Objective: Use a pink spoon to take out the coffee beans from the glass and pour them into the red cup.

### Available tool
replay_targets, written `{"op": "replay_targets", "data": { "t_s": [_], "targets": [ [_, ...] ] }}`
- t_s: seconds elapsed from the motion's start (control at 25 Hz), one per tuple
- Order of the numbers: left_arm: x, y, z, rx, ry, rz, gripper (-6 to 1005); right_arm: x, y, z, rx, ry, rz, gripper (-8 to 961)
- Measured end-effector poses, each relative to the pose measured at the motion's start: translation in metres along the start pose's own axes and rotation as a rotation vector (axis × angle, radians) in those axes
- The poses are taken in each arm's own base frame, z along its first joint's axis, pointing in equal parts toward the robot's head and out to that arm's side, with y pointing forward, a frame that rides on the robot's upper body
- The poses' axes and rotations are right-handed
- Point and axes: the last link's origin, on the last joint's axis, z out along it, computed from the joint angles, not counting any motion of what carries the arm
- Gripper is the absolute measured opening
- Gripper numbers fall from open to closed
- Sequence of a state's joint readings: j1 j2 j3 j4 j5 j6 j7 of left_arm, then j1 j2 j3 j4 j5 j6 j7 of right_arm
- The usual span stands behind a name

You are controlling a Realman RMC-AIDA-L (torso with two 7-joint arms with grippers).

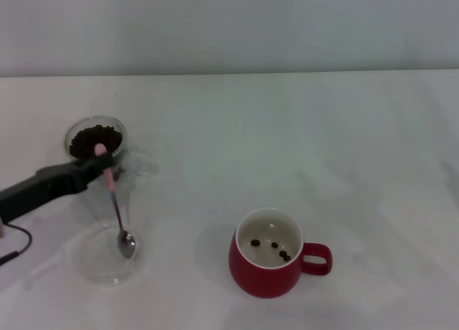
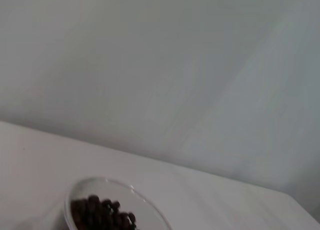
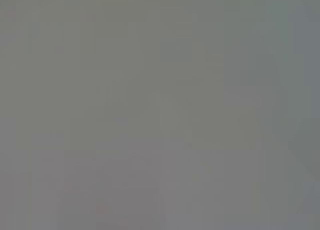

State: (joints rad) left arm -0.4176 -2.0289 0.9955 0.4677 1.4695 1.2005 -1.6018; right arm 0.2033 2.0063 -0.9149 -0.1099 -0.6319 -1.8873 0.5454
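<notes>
Four coffee beans sit in the red cup already. Going left to right: the left gripper pinches the pink spoon beside the glass. Scoop slowly, keep the bowl level.

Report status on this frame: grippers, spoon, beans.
Left gripper shut on pink spoon, bowl down over clear dish. Right out of view. Few coffee beans in red cup; glass full.

Left gripper low at the left, jaws closed; right arm unseen.
</notes>
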Motion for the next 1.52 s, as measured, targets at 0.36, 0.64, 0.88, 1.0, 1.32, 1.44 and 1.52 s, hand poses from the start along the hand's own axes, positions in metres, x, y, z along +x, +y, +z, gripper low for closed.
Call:
{"op": "replay_targets", "data": {
  "t_s": [0.36,0.64,0.88,1.0,1.32,1.44,1.52],
  "targets": [
    [-0.018,-0.001,-0.002,0.025,-0.007,-0.046,174,0.0,0.0,0.002,-0.007,-0.002,-0.002,530],
    [-0.025,-0.003,-0.007,0.039,-0.011,-0.04,188,0.0,0.001,0.003,-0.012,-0.005,0.0,530],
    [-0.027,-0.005,-0.012,0.049,-0.011,-0.026,201,0.0,0.002,0.002,-0.018,-0.004,0.007,530],
    [-0.027,-0.006,-0.015,0.054,-0.007,-0.012,320,0.0,0.003,0.002,-0.025,-0.002,0.011,530],
    [-0.021,-0.009,-0.032,0.076,0.026,0.047,481,-0.001,0.006,-0.001,-0.031,-0.009,0.017,530],
    [-0.02,-0.008,-0.047,0.083,0.078,0.118,521,-0.002,0.007,-0.001,-0.037,-0.014,0.019,530],
    [-0.018,-0.005,-0.059,0.079,0.129,0.192,548,-0.002,0.007,-0.001,-0.038,-0.017,0.017,530]
  ]
}}
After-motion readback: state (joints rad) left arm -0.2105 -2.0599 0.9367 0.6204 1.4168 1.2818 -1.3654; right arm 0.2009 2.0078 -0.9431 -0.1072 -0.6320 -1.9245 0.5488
